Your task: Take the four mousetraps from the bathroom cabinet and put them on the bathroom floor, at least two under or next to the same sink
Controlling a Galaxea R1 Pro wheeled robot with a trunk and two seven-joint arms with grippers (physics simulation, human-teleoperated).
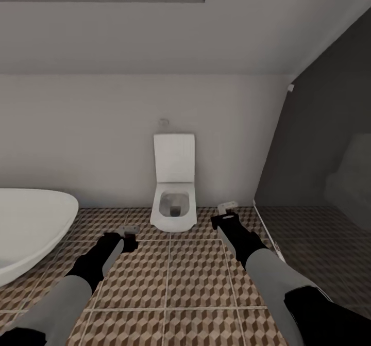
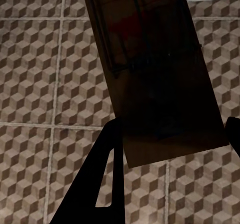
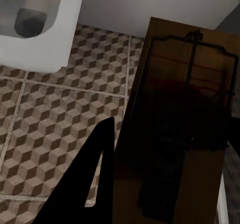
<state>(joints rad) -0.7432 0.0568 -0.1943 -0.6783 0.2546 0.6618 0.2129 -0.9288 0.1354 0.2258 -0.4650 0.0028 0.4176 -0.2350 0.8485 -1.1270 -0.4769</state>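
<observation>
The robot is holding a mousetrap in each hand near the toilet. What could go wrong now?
1. Each mousetrap hangs high above the bathroom floor; a slip from the left gripper or right gripper might drop one.
2. The toilet and bathtub are here, with no sink to be seen. Traps set down here may miss the sink rule.

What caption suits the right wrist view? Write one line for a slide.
Right hand holding a mousetrap above the bathroom floor beside the toilet.

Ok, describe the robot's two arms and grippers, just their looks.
Both arms match: light grey forearm shells, matte black wrist sections, black elbow joints. The left gripper and right gripper have black tips; up close the fingers are flat, black and tapering. No cables or markings visible.
</observation>
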